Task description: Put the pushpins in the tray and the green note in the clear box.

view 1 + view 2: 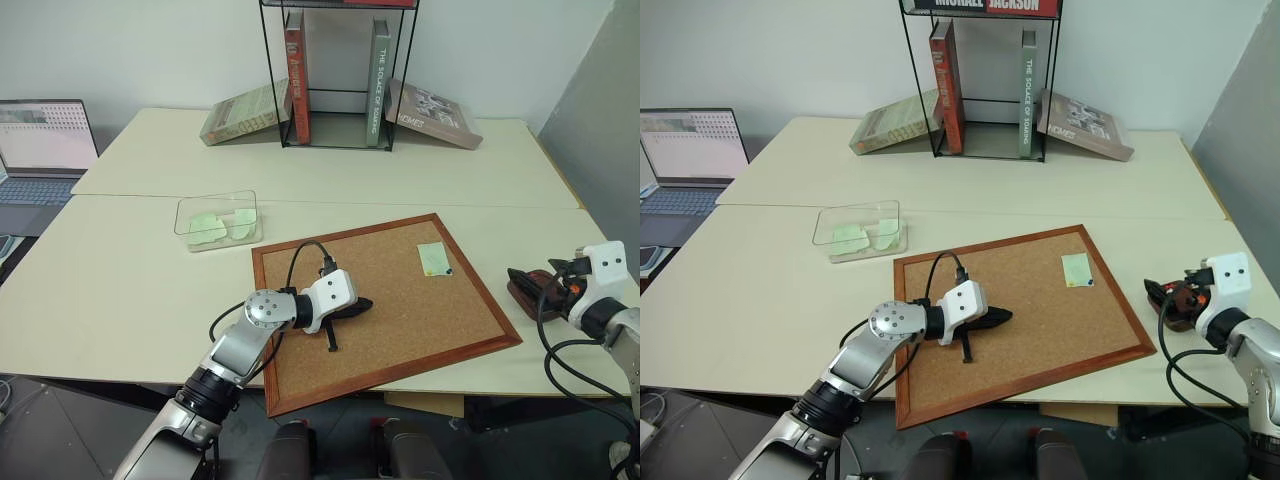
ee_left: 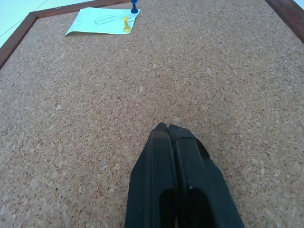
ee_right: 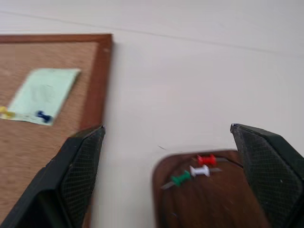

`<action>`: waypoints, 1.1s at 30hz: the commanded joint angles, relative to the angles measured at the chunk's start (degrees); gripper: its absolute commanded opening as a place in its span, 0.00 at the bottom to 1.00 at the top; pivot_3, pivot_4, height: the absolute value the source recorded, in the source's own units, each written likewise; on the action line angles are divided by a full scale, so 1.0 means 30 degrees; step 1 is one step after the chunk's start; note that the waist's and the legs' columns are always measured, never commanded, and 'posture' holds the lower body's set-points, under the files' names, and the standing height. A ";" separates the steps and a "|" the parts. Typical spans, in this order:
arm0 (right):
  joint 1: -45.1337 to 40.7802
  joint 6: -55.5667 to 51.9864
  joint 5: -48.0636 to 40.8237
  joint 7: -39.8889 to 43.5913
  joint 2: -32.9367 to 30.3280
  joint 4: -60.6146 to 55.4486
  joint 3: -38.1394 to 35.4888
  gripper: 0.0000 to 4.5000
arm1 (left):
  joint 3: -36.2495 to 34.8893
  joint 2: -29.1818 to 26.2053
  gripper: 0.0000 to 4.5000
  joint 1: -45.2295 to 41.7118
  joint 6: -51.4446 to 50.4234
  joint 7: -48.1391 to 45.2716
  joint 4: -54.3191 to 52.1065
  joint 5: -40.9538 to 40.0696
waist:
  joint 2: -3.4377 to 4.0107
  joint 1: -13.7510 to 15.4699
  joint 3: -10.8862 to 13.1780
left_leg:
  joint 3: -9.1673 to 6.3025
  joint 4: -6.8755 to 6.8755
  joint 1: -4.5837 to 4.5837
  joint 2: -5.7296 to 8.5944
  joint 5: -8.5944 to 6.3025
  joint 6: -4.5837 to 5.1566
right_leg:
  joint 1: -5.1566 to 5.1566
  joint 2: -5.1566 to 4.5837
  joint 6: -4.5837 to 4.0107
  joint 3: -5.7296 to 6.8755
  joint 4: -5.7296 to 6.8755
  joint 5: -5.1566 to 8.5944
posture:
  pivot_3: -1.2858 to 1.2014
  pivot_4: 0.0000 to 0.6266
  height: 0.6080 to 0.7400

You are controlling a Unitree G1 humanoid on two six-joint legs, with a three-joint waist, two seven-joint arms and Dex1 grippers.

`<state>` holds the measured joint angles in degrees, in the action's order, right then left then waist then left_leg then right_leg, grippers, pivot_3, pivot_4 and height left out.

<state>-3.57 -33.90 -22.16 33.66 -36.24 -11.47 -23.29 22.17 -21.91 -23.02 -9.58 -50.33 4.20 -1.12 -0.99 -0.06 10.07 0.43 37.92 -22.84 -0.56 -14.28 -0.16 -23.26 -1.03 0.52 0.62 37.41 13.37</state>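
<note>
The green note (image 1: 434, 259) lies pinned near the far right corner of the cork board (image 1: 400, 320). Two pushpins hold it, a yellow one (image 2: 126, 24) and a blue one (image 2: 134, 6). My left gripper (image 1: 357, 307) rests shut and empty over the middle of the board, well short of the note. The reddish-brown tray (image 3: 164, 190) sits on the table right of the board, with red (image 3: 205, 159), white (image 3: 199, 170) and green (image 3: 180, 179) pins in it. Just above the tray hangs my right gripper (image 3: 166, 127), open and holding nothing. The clear box (image 1: 180, 215), behind the board's left corner, contains pale green slips.
A black wire book rack (image 1: 335, 75) with upright and leaning books stands at the back of the table. A laptop (image 1: 45, 150) sits at the far left. The cork board's near corner overhangs the table's front edge.
</note>
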 commanded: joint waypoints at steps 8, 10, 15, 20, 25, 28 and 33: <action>-0.0481 0.2080 0.0924 -0.0182 0.1463 -0.0814 0.3665 1.00 | 0.0132 -0.0300 0.00 0.0075 -0.0172 0.0289 0.0603 0.0829 | -0.0001 -0.0004 0.0000 | 0.0002 -0.0002 -0.0009 -0.0014 0.0000 0.0000 | 0.0004 0.0000 -0.0005 0.0000 -0.0045 0.0003 | 0.52 0.24 1.00; -0.0623 0.2473 0.1252 -0.0402 0.1835 -0.0325 0.4092 1.00 | 0.0128 -0.0320 0.00 0.0090 -0.0166 0.0295 0.0591 0.0847 | -0.0002 -0.0002 0.0001 | 0.0003 -0.0003 -0.0012 -0.0012 0.0000 0.0000 | 0.0004 0.0000 -0.0004 -0.0001 -0.0049 0.0002 | 0.52 0.24 1.00; -0.1548 0.3882 0.2318 -0.1210 0.2967 0.1545 0.5019 1.00 | 0.0150 -0.0389 0.00 0.0085 -0.0123 0.0301 0.0562 0.0903 | -0.0005 -0.0006 0.0002 | 0.0010 -0.0002 -0.0009 -0.0017 0.0000 0.0000 | 0.0004 0.0000 -0.0012 -0.0001 -0.0060 0.0007 | 0.52 0.24 1.00; -0.2074 0.5013 0.3022 -0.1326 0.3370 0.2939 0.5523 0.91 | 0.0161 -0.0410 0.00 0.0078 -0.0097 0.0296 0.0567 0.0921 | -0.0004 -0.0007 0.0002 | 0.0008 -0.0003 -0.0013 -0.0017 0.0001 0.0001 | 0.0004 0.0000 -0.0007 -0.0001 -0.0060 0.0004 | 0.52 0.24 1.00; -0.2487 0.5720 0.3359 -0.1365 0.3619 0.4059 0.5725 0.69 | 0.0178 -0.0438 0.00 0.0073 -0.0109 0.0298 0.0555 0.0947 | -0.0003 -0.0011 0.0001 | 0.0012 -0.0008 -0.0008 -0.0017 0.0001 0.0001 | 0.0003 0.0001 -0.0002 -0.0003 -0.0056 -0.0001 | 0.52 0.24 1.00; -0.2424 0.5914 0.3424 -0.1362 0.3627 0.4118 0.5785 0.53 | 0.0133 -0.0507 0.00 0.0148 -0.0165 0.0293 0.0419 0.0941 | -0.0002 -0.0011 0.0000 | 0.0010 -0.0008 -0.0010 -0.0017 0.0001 0.0001 | 0.0004 0.0001 0.0011 -0.0006 -0.0055 -0.0008 | 0.52 0.24 1.00; -0.2266 0.6023 0.3424 -0.1325 0.3668 0.3851 0.5826 0.28 | 0.0126 -0.0574 0.00 0.0213 -0.0222 0.0277 0.0350 0.0961 | -0.0002 -0.0013 0.0001 | 0.0013 -0.0007 -0.0009 -0.0019 0.0001 0.0001 | 0.0004 0.0001 0.0022 -0.0006 -0.0055 -0.0014 | 0.52 0.24 1.00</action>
<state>-10.20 -16.96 -11.97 29.84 -25.21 1.66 -5.46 22.25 -22.35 -23.12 -9.23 -50.32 4.01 -0.57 -0.99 -0.10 10.07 0.46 37.90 -22.87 -0.62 -14.28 -0.15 -23.25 -1.03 0.59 0.60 37.25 13.33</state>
